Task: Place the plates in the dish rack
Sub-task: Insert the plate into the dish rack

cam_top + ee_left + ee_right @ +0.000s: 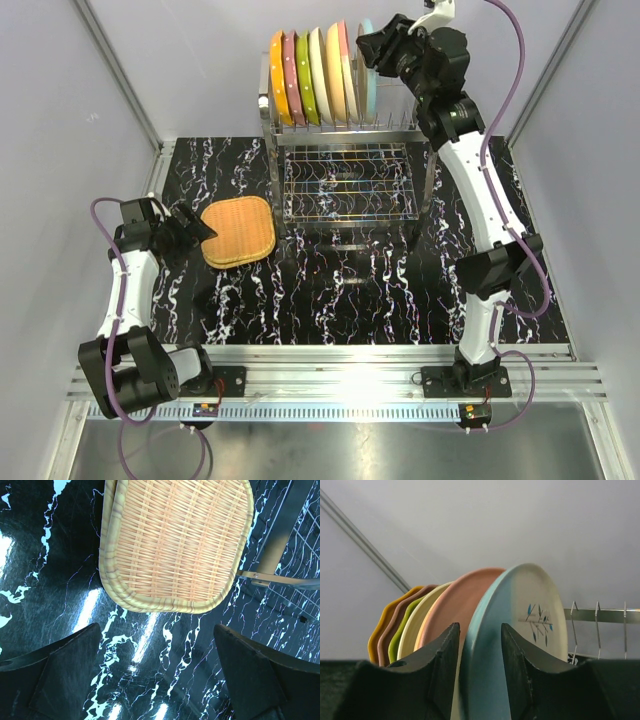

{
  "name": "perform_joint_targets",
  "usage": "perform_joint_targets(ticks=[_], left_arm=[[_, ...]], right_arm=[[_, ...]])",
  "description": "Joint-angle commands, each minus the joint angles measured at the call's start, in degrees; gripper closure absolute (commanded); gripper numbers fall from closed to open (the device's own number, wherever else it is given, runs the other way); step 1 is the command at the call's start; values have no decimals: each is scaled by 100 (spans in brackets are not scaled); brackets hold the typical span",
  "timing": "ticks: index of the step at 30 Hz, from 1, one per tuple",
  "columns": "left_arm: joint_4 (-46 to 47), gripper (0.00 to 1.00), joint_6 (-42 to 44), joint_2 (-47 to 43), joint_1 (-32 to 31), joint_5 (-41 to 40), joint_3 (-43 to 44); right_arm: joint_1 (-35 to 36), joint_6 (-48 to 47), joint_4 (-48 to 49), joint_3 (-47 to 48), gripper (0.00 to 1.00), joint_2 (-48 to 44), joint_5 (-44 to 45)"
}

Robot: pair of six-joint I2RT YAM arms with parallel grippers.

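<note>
Seating step: right gripper [480, 627] part open around light-blue plate [530, 605] at right end of dish rack [345, 185]; next, close fingers. Left gripper [157, 626] apart, empty

Left arm [125, 290] folded low, wrist pointing right | left gripper [157, 626] fingers spread wide | right arm [485, 200] stretched high, far forward | right gripper [480, 627] fingers narrowly apart, not clamping
</note>
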Motion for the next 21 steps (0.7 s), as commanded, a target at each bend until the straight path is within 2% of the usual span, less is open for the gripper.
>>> perform_joint_targets(ticks=[1,10,21], left_arm=[[214,1,16,2,-30,205,6],[214,1,16,2,-30,205,6],[188,1,51,-25,-38,178,14]], right_arm=[[104,213,363,-102,54,-237,-265],[104,143,442,-488,53,-483,-55],[96,11,416,-673,40,-896,95]])
